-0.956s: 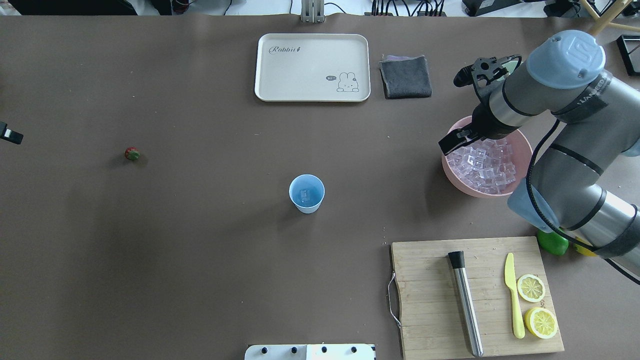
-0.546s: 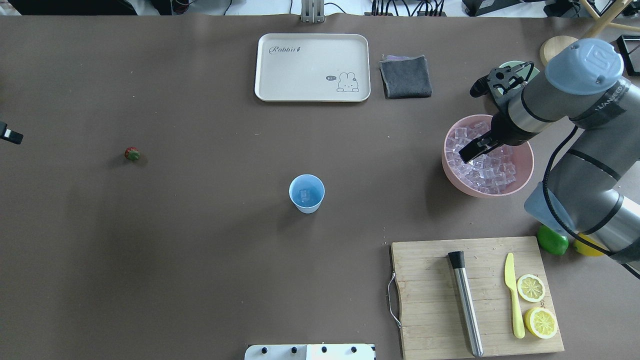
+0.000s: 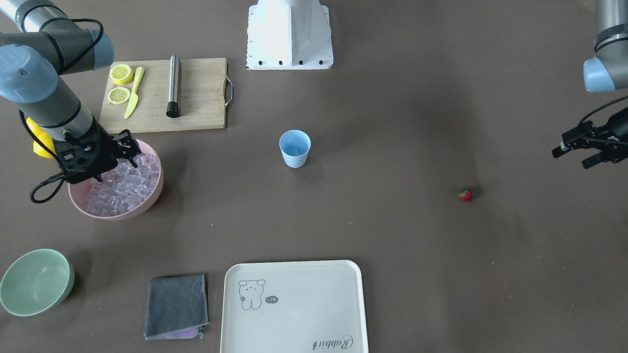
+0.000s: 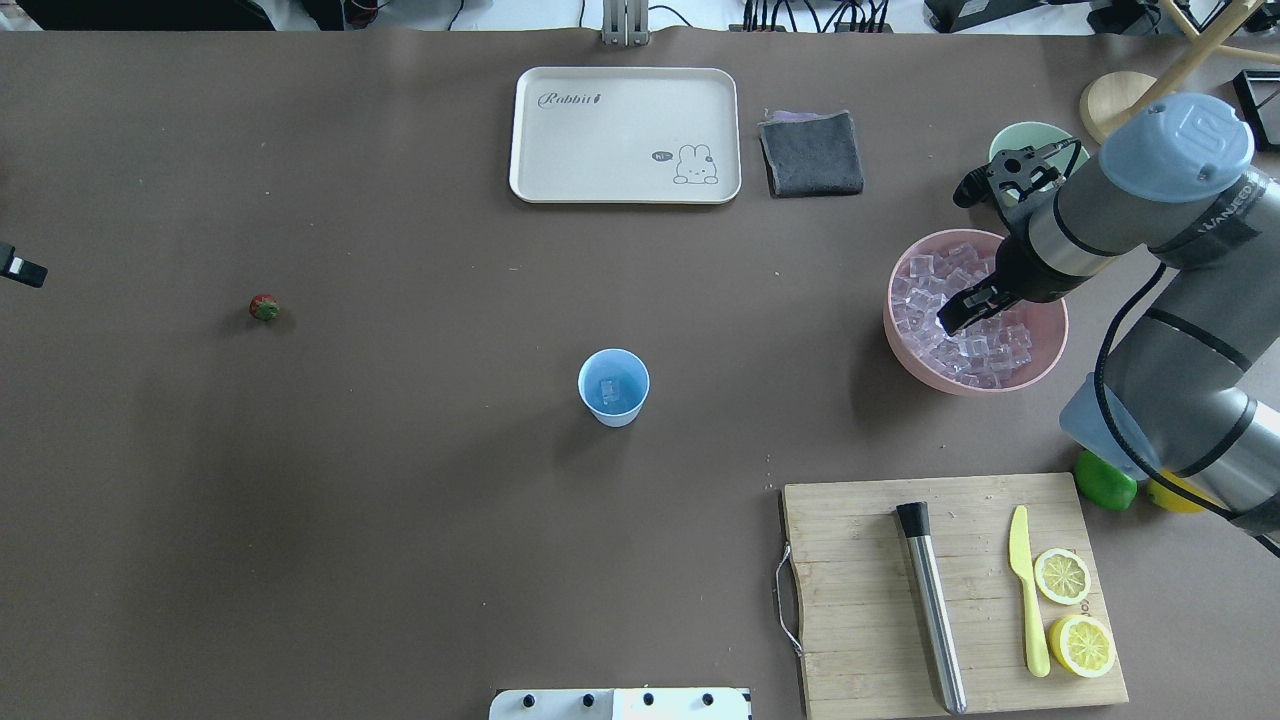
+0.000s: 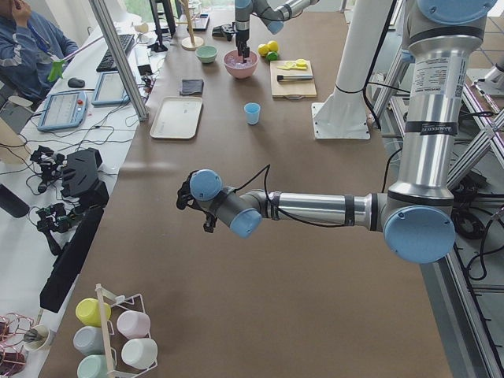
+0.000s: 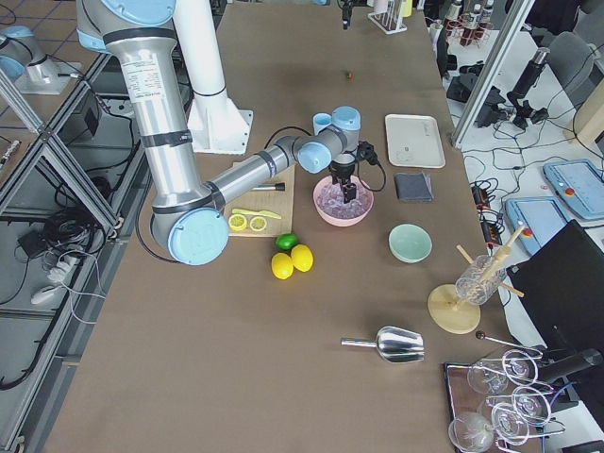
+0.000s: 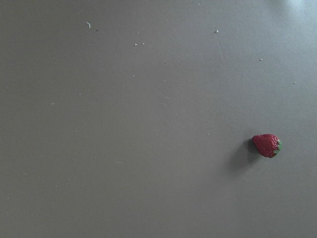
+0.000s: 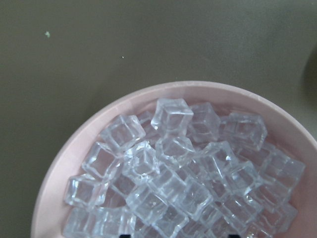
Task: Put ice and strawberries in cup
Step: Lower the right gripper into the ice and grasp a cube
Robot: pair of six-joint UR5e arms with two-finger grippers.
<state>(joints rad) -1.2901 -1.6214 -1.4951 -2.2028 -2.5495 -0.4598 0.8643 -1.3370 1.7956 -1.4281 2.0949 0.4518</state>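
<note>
The light blue cup (image 4: 613,387) stands mid-table with one ice cube in it; it also shows in the front view (image 3: 295,148). The ice (image 4: 985,345) fills the pink bowl (image 4: 905,350), seen close in the right wrist view (image 8: 173,168). My right gripper (image 4: 955,318) hangs open just over the ice, near the bowl's middle. The strawberry (image 4: 264,307) lies alone at far left, also in the left wrist view (image 7: 266,145). My left gripper (image 3: 571,158) is open and empty, above the table beyond the strawberry.
A cream tray (image 4: 625,135) and a grey cloth (image 4: 811,152) lie at the back. A pale green bowl (image 3: 34,281) stands beyond the pink bowl. A cutting board (image 4: 860,590) holds a steel muddler (image 4: 932,605), a yellow knife and lemon halves. A lime (image 4: 1105,485) lies beside it.
My right gripper has moved from the pink bowl's left rim rightward and down over the middle of the ice. The left arm, cup and strawberry have not moved.
</note>
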